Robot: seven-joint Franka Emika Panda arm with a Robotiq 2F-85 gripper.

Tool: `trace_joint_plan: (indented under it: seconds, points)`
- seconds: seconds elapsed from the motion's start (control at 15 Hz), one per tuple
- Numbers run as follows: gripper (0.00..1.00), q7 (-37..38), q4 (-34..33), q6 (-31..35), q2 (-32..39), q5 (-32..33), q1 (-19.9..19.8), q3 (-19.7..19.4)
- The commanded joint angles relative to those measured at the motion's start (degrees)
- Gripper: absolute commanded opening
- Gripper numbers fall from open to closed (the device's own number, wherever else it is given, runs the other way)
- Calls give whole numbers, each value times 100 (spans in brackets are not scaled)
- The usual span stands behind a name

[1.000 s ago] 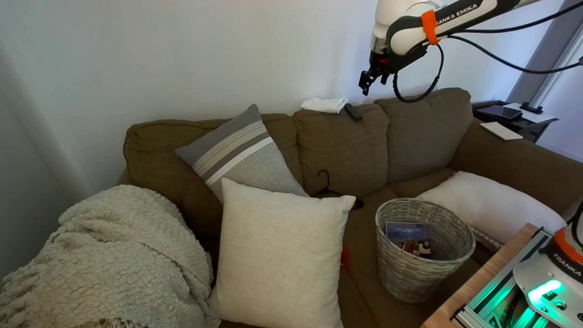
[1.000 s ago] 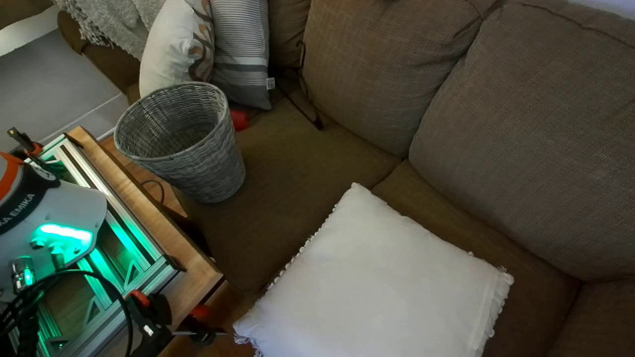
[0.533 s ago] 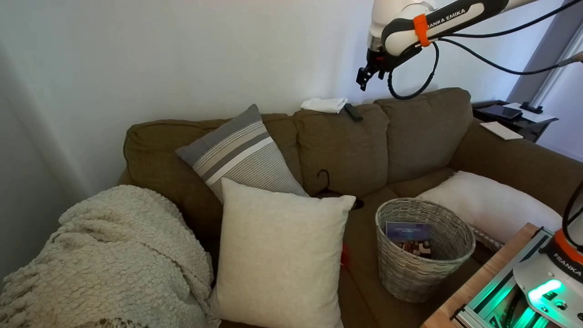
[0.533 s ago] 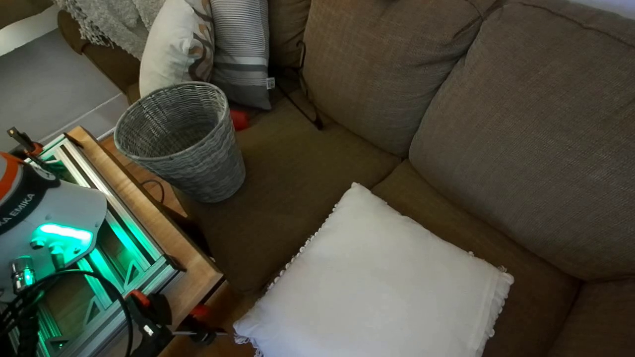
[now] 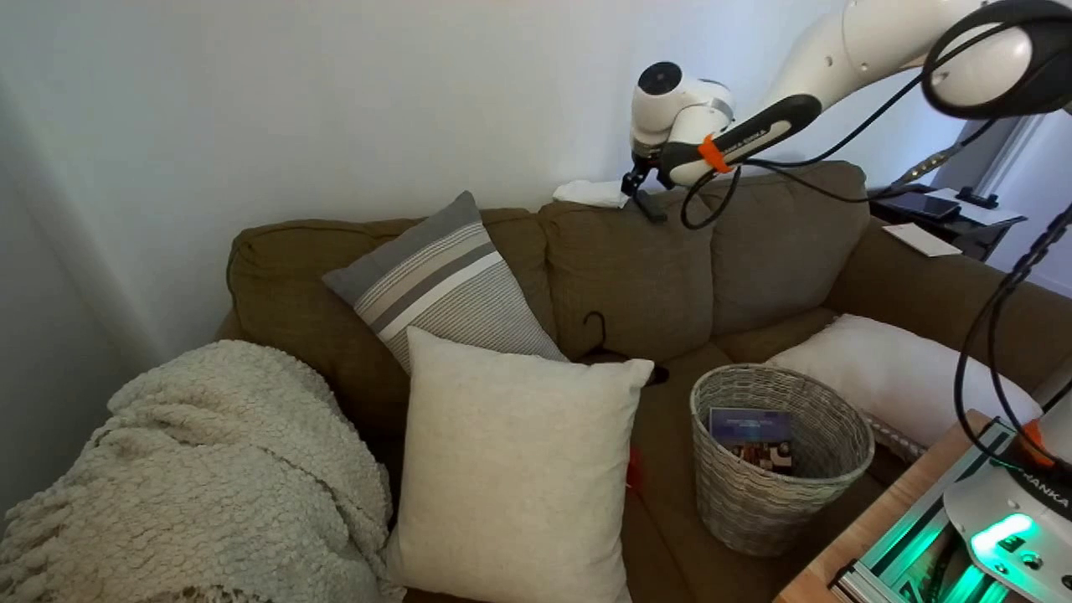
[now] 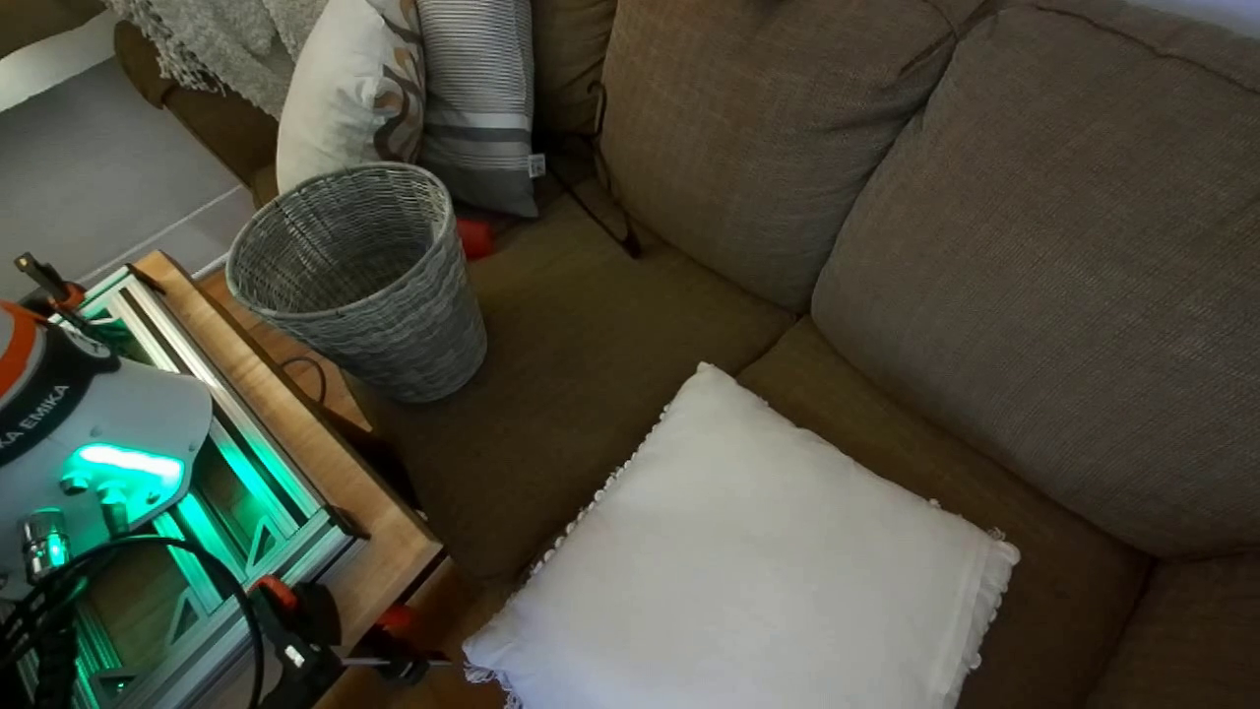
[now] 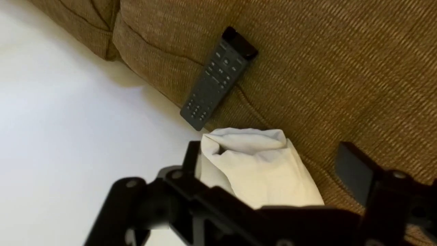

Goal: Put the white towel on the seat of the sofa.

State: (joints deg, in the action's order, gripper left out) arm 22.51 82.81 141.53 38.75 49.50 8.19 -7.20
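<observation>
White towel (image 5: pixel 584 193) lies folded atop the back of the sofa (image 5: pixel 624 272); just right of it the gripper (image 5: pixel 645 181) points down, fingers wide apart, the towel showing between them in the wrist view. Rightward, the arm (image 5: pixel 825 67) slopes upward.

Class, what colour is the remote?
The remote is dark grey, one end black; best in the wrist view.

The brown sofa surface (image 6: pixel 512 473) carries a white towel (image 7: pixel 266 174) and a dark remote (image 7: pixel 216 82) on top of its backrest (image 5: pixel 628 268); on its seat (image 6: pixel 640 305) are a wicker basket (image 5: pixel 770 511), a black hanger (image 6: pixel 630 243), a fringed white pillow (image 6: pixel 758 551) and a tilted striped pillow (image 5: pixel 456 289).
</observation>
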Motion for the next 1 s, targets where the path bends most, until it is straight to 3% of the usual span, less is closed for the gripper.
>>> trace_joint_plan:
  seconds: [0.0, 0.2, 0.47, 0.93]
  points:
    - [100, -11, -177, 4, 190, -53, 100, -90]
    - [100, -11, -184, 3, 170, -55, 107, -92]
    - [100, -103, -912, 1048, 996, 718, 66, -392]
    - [100, 506, -2801, 1574, 2683, 2251, 219, -1461]
